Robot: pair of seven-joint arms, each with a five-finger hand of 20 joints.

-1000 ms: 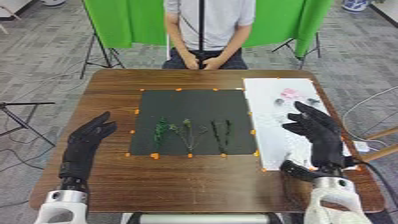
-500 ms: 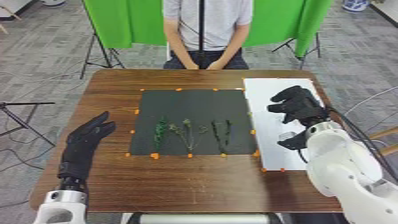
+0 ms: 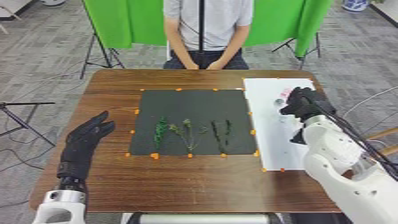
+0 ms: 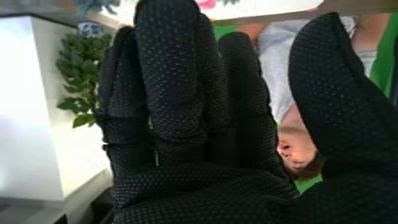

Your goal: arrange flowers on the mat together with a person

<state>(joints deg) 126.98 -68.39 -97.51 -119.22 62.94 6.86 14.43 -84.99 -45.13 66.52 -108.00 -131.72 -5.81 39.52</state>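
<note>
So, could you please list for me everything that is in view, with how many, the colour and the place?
Table: one, brown, in the middle
Mat: one, black, on the table
Leafy sprig: one, green, mat's left part
Branching stem: seemingly one, pale green, beside the sprig
Thin stems: two, dark green, farther right
Sheet: one, white, right of the mat
Flower: at least one, pink, sheet's far part
Tape marks: several, orange, around mat and sheet
Cloth: green, beyond the table
Left hand: one, black, left of the mat
Right hand: one, black, over the sheet
</note>
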